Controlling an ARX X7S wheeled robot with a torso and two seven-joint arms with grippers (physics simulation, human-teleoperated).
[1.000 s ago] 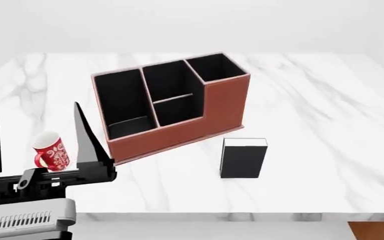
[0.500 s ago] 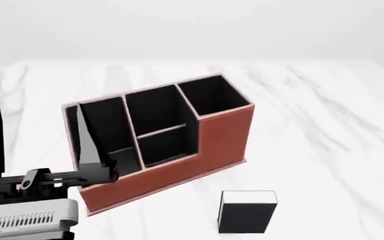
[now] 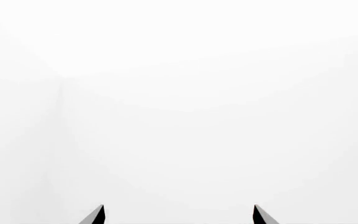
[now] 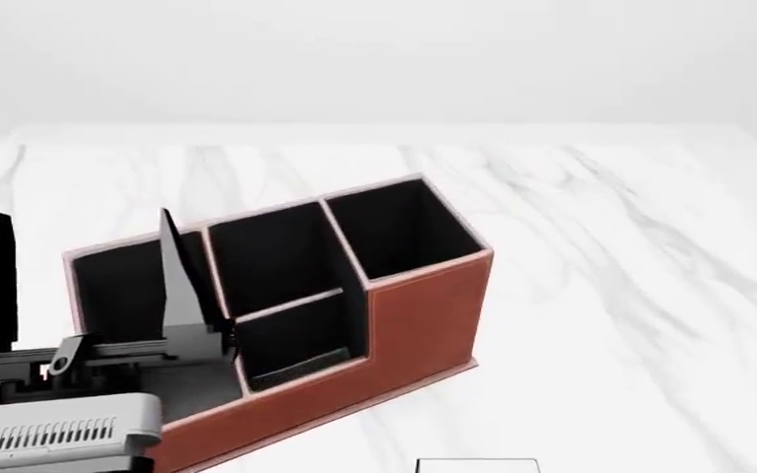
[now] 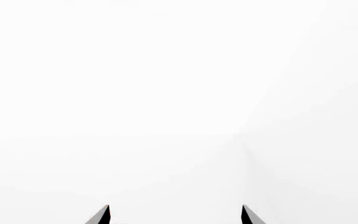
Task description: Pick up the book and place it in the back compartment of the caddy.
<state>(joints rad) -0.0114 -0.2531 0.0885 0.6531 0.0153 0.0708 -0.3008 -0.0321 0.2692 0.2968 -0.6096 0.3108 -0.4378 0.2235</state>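
Caddy stands on the white marble table. You see only the book's top edge, just in front of it. Your left gripper is spread wide, empty; your right gripper too.

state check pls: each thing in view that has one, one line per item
caddy: upright on the table, every visible cell empty
book: on the table in front of the caddy, only its top edge in frame, not gripped
left gripper: open, empty, raised in front of the caddy
right gripper: open, empty, facing blank white
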